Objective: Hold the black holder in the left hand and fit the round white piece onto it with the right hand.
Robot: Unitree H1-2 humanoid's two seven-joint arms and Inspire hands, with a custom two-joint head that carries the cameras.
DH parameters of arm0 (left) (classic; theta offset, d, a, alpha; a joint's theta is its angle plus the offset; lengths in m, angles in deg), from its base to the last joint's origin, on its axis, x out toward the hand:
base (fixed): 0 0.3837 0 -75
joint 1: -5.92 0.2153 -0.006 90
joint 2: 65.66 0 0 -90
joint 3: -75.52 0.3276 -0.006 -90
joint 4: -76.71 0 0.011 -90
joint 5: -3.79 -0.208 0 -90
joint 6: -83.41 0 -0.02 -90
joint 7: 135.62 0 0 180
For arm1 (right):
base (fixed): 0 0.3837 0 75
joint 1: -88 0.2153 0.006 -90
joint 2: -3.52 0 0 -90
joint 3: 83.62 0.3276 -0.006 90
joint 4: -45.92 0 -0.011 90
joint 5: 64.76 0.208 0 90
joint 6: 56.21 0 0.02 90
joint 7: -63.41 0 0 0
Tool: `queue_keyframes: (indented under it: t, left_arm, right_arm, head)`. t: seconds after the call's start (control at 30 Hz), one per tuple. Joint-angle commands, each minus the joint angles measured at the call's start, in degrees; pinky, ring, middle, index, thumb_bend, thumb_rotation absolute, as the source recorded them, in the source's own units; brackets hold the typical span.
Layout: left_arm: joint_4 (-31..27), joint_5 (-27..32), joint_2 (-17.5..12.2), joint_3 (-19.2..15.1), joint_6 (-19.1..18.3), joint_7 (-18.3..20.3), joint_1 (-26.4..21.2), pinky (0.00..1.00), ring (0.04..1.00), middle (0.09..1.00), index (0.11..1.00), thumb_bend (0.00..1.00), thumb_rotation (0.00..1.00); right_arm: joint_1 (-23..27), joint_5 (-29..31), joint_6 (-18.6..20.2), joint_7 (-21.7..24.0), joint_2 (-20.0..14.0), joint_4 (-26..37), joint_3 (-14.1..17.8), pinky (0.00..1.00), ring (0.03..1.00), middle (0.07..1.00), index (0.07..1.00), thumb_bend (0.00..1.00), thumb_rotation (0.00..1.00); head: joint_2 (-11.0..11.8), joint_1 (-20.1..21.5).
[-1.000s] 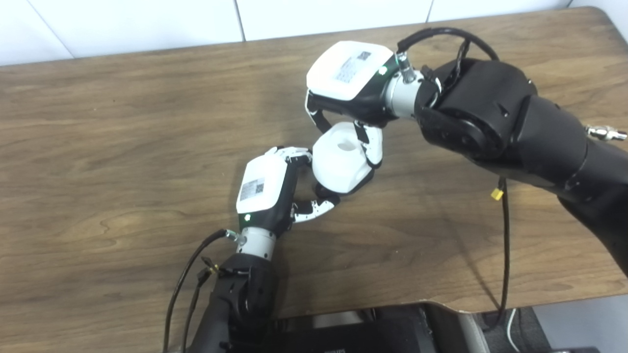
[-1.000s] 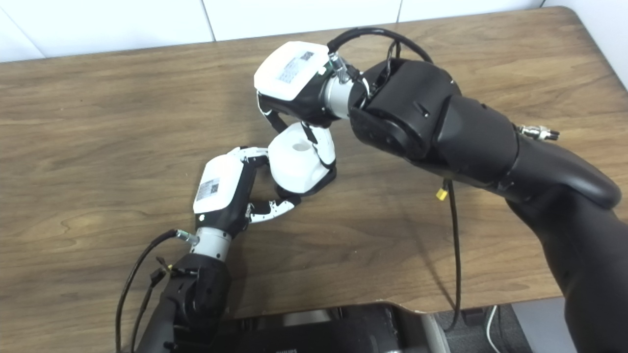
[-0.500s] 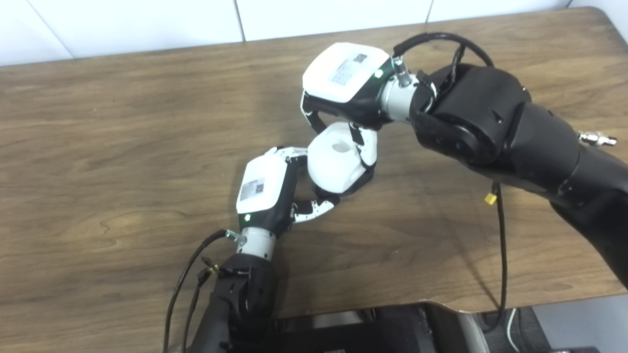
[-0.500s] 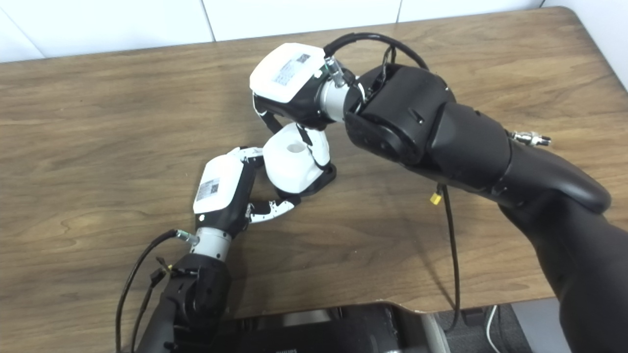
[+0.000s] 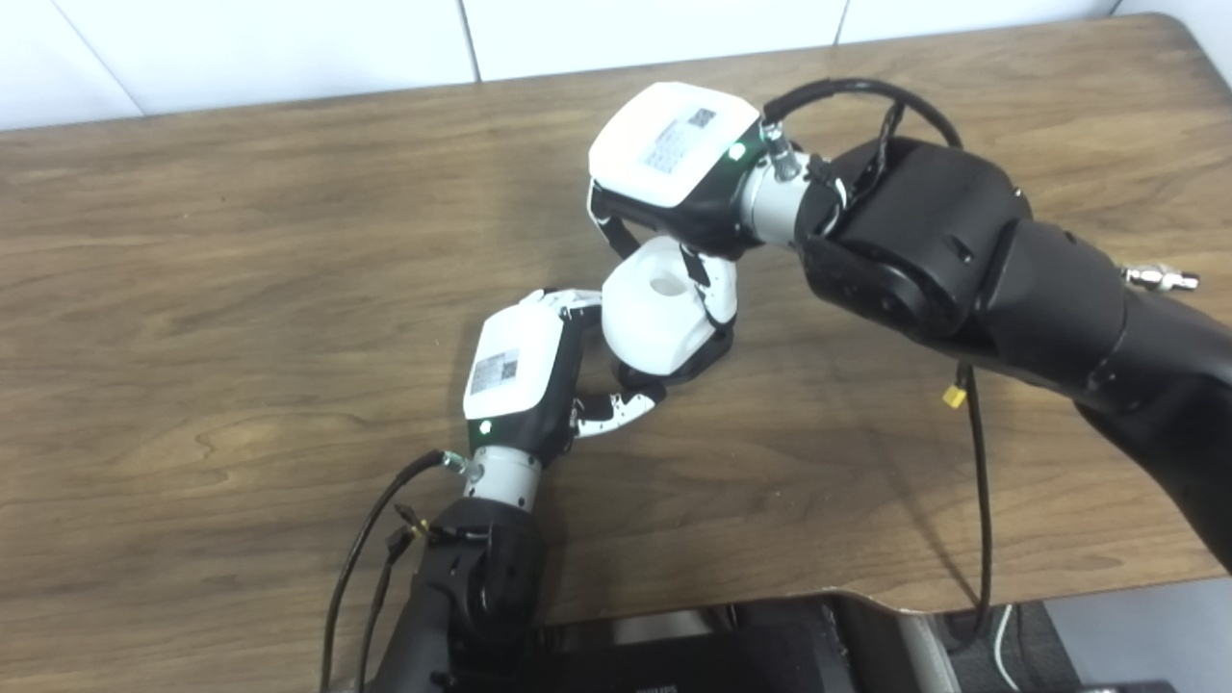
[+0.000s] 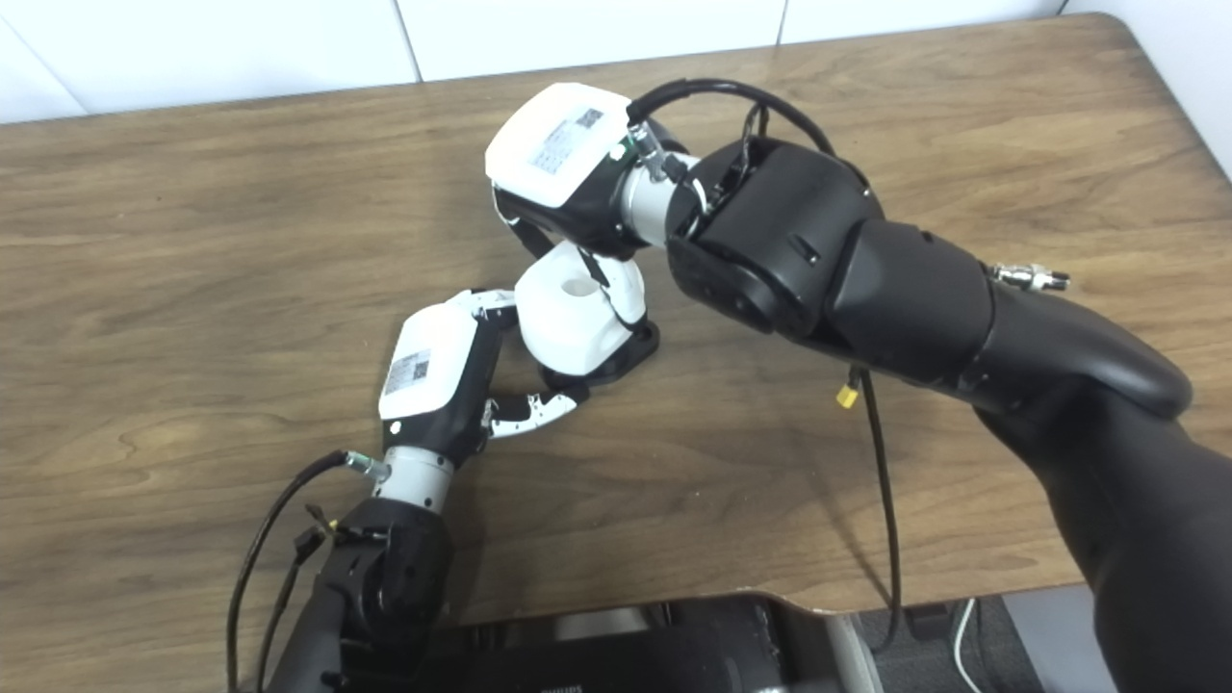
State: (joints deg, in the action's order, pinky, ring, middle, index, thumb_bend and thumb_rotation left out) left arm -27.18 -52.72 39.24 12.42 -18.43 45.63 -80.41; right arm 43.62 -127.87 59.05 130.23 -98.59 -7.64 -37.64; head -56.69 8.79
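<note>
The round white piece [image 5: 654, 313], with a hole in its top, sits on the black holder [image 5: 698, 354] on the wooden table [image 5: 241, 241]. Only the holder's dark base edge shows under the piece. My right hand [image 5: 674, 164] comes down from above and is shut on the white piece, fingers on both its sides. My left hand [image 5: 520, 371] is at the holder's left side. Its fingers [image 5: 577, 303] curl against the back and its thumb [image 5: 621, 406] touches the base in front, so it is shut on the holder.
A black cable with a yellow tag [image 5: 953, 397] hangs from my right arm over the table's right half. The table's front edge [image 5: 770, 587] runs just below my arms, with dark equipment [image 5: 674, 659] beneath it. A white wall borders the far side.
My right hand has shifted a little to the left with the white piece, bringing it closer against my left hand's fingers. The left hand has stayed in place.
</note>
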Motion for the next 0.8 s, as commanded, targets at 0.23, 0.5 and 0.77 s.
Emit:
queue_keyframes:
  t: [0.23, 0.5, 0.77]
  left_arm:
    - [-2.5, -0.7, 0.7, 0.3, 0.2, -0.6, -0.9, 0.88, 0.804, 0.747, 0.483, 0.52, 0.05]
    - [-2.6, -0.6, 0.5, 0.3, 0.2, -0.4, -1.0, 0.88, 0.812, 0.75, 0.483, 0.52, 0.06]
    - [-2.8, -0.5, 0.5, 0.2, 0.1, -0.2, -1.1, 0.88, 0.81, 0.749, 0.483, 0.52, 0.05]
  right_arm:
    - [0.8, 1.8, 1.7, 5.9, -1.6, 0.5, -1.3, 0.64, 0.833, 0.733, 0.484, 0.52, 0.13]
    - [1.7, 3.1, 1.7, 5.9, -2.8, 0.2, -3.4, 0.61, 0.823, 0.741, 0.486, 0.52, 0.13]
    - [3.8, 0.8, 1.7, 5.9, -3.4, 0.3, -9.0, 0.62, 0.825, 0.718, 0.486, 0.52, 0.13]
  head:
    - [-0.2, 0.3]
    - [-0.4, 0.7]
    - [-0.4, 0.9]
